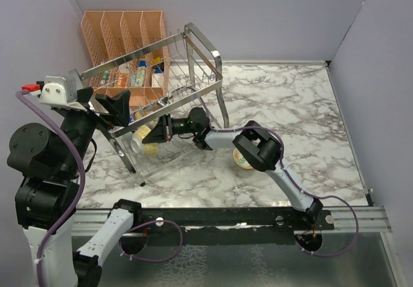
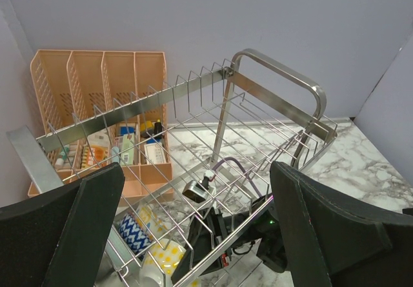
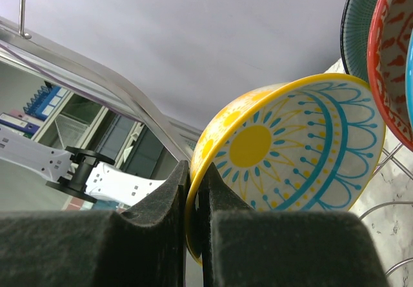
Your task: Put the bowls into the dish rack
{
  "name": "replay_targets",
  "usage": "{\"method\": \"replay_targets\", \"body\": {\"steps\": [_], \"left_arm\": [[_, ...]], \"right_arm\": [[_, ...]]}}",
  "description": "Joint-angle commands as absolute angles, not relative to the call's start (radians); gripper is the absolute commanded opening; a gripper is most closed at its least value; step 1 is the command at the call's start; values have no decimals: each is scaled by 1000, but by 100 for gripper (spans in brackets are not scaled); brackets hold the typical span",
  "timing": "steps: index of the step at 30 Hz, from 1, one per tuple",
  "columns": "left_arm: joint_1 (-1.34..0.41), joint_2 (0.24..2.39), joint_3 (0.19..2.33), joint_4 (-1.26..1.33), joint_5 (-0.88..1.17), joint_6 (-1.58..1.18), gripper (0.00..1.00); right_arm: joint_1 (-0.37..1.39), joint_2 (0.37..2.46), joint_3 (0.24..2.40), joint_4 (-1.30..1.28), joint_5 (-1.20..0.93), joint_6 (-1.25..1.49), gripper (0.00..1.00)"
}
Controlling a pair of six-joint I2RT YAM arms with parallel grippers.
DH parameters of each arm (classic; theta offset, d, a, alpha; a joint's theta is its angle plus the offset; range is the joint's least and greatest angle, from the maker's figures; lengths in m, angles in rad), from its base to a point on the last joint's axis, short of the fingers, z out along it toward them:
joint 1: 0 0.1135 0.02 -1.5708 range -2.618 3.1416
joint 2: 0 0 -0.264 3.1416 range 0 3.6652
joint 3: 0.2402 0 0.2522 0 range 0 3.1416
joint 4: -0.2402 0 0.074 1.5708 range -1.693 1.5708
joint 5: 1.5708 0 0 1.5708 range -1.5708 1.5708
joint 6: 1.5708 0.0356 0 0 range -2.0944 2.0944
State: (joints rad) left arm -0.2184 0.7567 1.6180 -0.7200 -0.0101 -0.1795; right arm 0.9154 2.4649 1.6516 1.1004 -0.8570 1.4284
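Observation:
The chrome dish rack (image 1: 205, 45) stands tilted at the back left, also in the left wrist view (image 2: 277, 68). My right gripper (image 1: 159, 131) reaches into its lower tier and is shut on the rim of a yellow bowl (image 3: 290, 145) painted with blue and yellow flowers; its jaws (image 3: 195, 190) pinch the rim. Other bowls stand beside it in the rack: a dark teal one (image 3: 355, 22) and an orange-red one (image 3: 387, 48). The left wrist view shows a blue-patterned bowl (image 2: 135, 232) and a yellow-dotted one (image 2: 161, 261) there. My left gripper (image 1: 116, 106) is open beside the upper tier (image 2: 197, 171).
A peach-orange mesh organiser (image 1: 122, 29) with small items stands behind the rack against the back wall. A pale patterned bowl (image 1: 242, 161) sits on the marble table, partly hidden by the right arm. Grey walls close in the left and back.

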Motion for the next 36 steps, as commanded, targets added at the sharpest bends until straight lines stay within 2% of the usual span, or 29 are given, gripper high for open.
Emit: {"method": "replay_targets", "body": {"steps": [1, 29, 36], "left_arm": [[-225, 757, 1605, -705, -12, -168, 99], [-225, 739, 1604, -718, -22, -166, 99], [-225, 746, 1612, -718, -22, -163, 99]], "right_arm": [[925, 2482, 1686, 1123, -810, 1418, 1], [983, 2435, 1539, 1116, -690, 1316, 2], [983, 2414, 1553, 1078, -716, 1274, 18]]}}
